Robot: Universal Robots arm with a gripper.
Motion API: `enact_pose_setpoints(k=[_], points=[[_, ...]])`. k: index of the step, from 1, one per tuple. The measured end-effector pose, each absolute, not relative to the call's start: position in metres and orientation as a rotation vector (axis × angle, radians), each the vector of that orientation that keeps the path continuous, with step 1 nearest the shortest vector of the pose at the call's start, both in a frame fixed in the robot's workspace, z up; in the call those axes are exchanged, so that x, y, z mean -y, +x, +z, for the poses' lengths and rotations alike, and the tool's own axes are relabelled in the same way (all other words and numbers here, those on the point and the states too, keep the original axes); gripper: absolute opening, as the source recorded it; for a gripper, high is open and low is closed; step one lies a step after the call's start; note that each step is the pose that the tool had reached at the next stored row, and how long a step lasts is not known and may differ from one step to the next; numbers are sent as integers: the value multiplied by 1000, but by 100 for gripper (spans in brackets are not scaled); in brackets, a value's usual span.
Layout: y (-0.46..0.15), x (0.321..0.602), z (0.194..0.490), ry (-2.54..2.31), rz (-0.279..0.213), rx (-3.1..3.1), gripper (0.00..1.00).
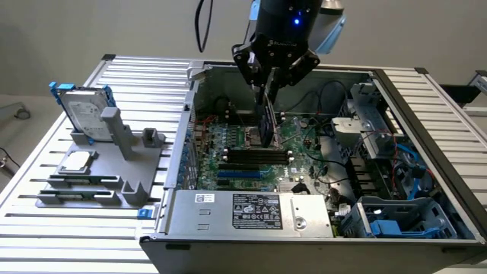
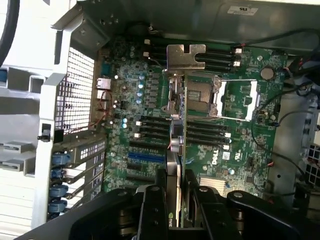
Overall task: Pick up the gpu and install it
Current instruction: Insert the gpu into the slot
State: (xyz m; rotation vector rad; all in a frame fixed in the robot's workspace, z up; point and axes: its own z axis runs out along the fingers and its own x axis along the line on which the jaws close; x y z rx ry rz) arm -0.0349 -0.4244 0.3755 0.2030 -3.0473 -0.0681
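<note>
My gripper (image 1: 272,85) hangs over the open computer case (image 1: 228,225), shut on the gpu (image 1: 266,123). The card hangs edge-down from the fingers, above the green motherboard (image 1: 236,140) and apart from it, near the processor socket (image 2: 235,97). In the wrist view the gpu (image 2: 178,145) runs away from my gripper (image 2: 177,202) as a thin edge, green board on one side and black cooler on the other. Its silver end bracket (image 2: 186,55) is at the far end. The black fingers (image 2: 152,210) clamp the card from both sides. Black expansion slots (image 2: 150,127) and a blue slot (image 2: 145,157) lie below.
A silver hard drive in a blue frame (image 1: 82,111) stands on a grey fixture (image 1: 106,171) at the exterior view's left, outside the case. The power supply (image 1: 251,211) fills the case's near side. Cables (image 1: 335,165) and drive cages (image 1: 365,123) crowd the exterior view's right.
</note>
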Motion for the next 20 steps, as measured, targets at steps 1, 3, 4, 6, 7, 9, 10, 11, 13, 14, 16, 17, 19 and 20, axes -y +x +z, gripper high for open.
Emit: enact_pose_setpoints(k=[1,3,4,6,7,9,10,11,13,14,16,17,19,20], points=[[-35,424,375,225,-81,3046,26],[-35,424,375,270,-99,3042,26],[-35,424,374,296,-101,3039,26],[-35,424,374,350,-103,3032,26],[-35,424,374,377,-104,3029,26],[-35,424,374,433,-101,3020,26],[-35,424,374,460,-100,3015,26],[-35,424,374,487,-99,3011,26],[-35,424,373,541,-96,3000,26],[-35,424,373,568,-95,2995,26],[-35,424,372,624,-92,2983,26],[-35,424,372,651,-91,2976,26],[-35,424,372,704,-88,2963,26],[-35,424,372,730,-87,2956,26]])
